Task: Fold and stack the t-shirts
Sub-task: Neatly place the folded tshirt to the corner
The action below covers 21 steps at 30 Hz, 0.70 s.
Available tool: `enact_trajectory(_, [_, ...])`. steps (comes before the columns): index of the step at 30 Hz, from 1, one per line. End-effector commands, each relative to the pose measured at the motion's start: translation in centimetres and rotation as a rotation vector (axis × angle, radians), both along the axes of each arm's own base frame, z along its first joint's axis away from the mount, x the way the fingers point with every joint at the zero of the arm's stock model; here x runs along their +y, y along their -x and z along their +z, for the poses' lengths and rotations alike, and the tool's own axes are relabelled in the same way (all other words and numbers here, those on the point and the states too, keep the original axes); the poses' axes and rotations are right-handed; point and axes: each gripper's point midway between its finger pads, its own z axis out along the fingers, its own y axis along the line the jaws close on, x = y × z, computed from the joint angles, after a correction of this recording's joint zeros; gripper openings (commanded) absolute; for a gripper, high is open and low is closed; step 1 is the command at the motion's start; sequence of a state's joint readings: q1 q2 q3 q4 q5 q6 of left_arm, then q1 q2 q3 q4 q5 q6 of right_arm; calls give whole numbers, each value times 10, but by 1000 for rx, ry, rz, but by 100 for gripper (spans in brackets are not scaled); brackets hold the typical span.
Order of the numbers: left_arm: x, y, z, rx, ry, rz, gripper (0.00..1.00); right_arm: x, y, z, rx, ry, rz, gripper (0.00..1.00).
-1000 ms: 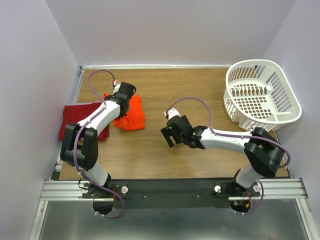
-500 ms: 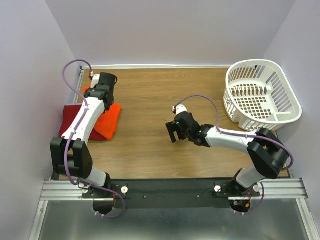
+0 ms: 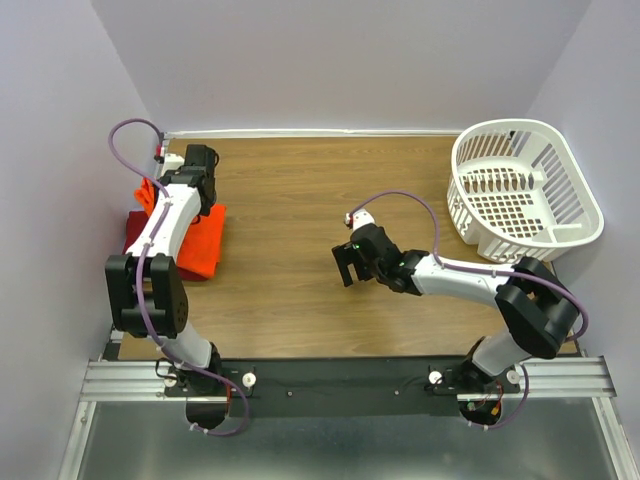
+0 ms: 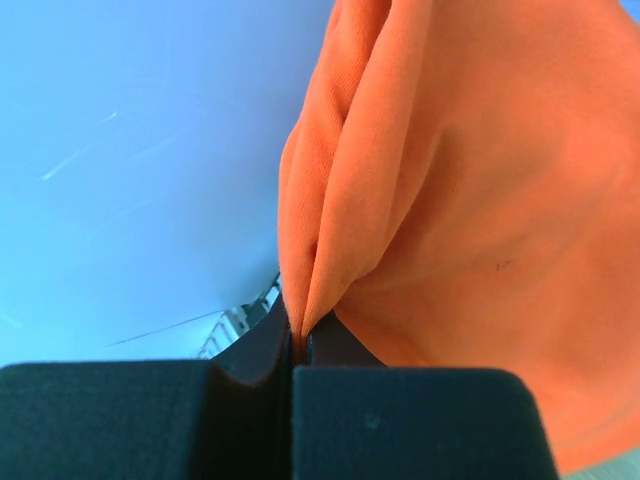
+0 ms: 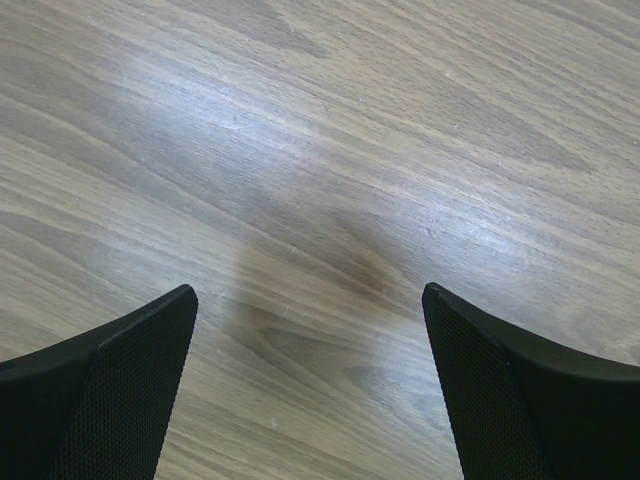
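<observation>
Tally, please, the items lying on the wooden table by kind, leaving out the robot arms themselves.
T-shirts: 2 (bright orange-red cloth t-shirt; dark crimson cloth t-shirt)
Baskets: 1 (white plastic lattice laundry basket)
Total: 3

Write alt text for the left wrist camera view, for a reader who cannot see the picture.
The left gripper is shut on a pinched fold of the orange-red t-shirt, whose cloth fills the right half of the view. A plain pale blue wall fills the left half behind it.
</observation>
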<state>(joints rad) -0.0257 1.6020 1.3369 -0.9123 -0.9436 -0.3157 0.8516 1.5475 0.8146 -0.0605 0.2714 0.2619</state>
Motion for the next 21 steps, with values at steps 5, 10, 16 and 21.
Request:
enact_trajectory(5, [34, 1, 8, -14, -176, 153, 0, 6, 2, 10, -18, -49, 11, 99])
enact_trajectory(10, [46, 3, 0, 1, -205, 200, 0, 5, 2, 10, -16, -48, 11, 99])
enact_trajectory(16, [56, -1, -9, -21, -211, 230, 0, 5, 2, 9, -17, -43, 10, 99])
enact_trajectory(21, [58, -5, -32, -6, -191, 213, 0, 3, 2, 7, -19, -35, 6, 99])
